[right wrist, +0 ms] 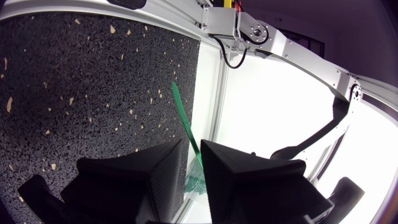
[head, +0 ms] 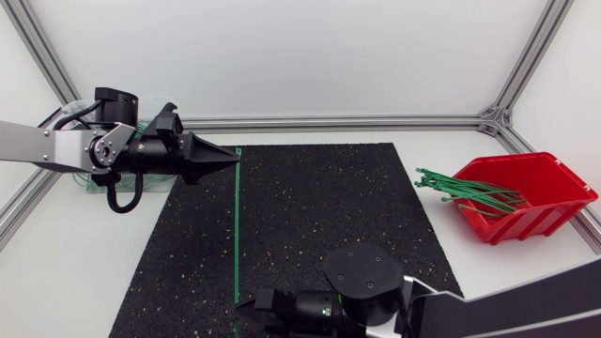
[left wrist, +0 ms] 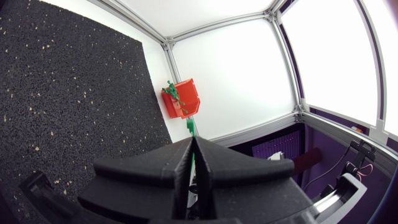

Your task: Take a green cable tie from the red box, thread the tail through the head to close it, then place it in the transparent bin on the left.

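A single green cable tie (head: pixel 236 225) lies stretched in a straight line over the black mat (head: pixel 319 216). My left gripper (head: pixel 235 158) is shut on its far end; in the left wrist view a bit of the tie (left wrist: pixel 191 127) sticks out past the left gripper (left wrist: pixel 194 142). My right gripper (head: pixel 246 308) is at the tie's near end by the front edge. In the right wrist view the tie (right wrist: pixel 183 115) runs into the narrow gap of the right gripper (right wrist: pixel 194 148), whose fingers stand slightly apart. The red box (head: pixel 521 192) with several green ties (head: pixel 470 191) sits at the right.
The transparent bin (head: pixel 86 186) stands at the far left, mostly hidden behind my left arm. The red box (left wrist: pixel 183 99) also shows ahead of the left gripper. An aluminium frame (head: pixel 329 122) borders the white table around the mat.
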Controlling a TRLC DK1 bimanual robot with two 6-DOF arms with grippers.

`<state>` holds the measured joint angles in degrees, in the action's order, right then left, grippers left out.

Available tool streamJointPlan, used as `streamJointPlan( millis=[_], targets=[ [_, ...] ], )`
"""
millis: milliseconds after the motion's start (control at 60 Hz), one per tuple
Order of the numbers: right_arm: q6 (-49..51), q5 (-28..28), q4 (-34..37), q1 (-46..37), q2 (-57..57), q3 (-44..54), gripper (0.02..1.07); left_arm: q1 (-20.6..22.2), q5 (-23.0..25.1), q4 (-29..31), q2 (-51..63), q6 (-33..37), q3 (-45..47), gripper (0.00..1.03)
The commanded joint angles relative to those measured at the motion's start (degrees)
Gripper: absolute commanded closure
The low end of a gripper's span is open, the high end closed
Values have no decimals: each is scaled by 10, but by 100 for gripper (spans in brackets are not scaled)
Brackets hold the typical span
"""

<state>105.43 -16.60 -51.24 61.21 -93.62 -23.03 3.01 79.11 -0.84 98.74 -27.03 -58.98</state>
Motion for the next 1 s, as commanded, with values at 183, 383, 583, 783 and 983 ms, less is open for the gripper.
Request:
streamJointPlan(
  millis=[183, 383, 583, 783, 983],
  targets=[
    [-1, 6, -6, 8, 5, 17, 83, -3, 10, 4, 10, -8, -10, 99],
    [0, 6, -5, 7, 2, 20, 100, -3, 10, 3, 10, -8, -9, 99],
    [-24, 9, -3, 0, -2, 11, 101, 2, 10, 1, 6, 3, 3, 99],
    [-54, 8, -7, -5, -11, 0, 101, 12, 10, 1, -2, 8, 14, 99],
    [-196, -2, 18, -17, 1, -30, 101, 17, 10, -2, -24, 38, 40, 99]
  ],
)
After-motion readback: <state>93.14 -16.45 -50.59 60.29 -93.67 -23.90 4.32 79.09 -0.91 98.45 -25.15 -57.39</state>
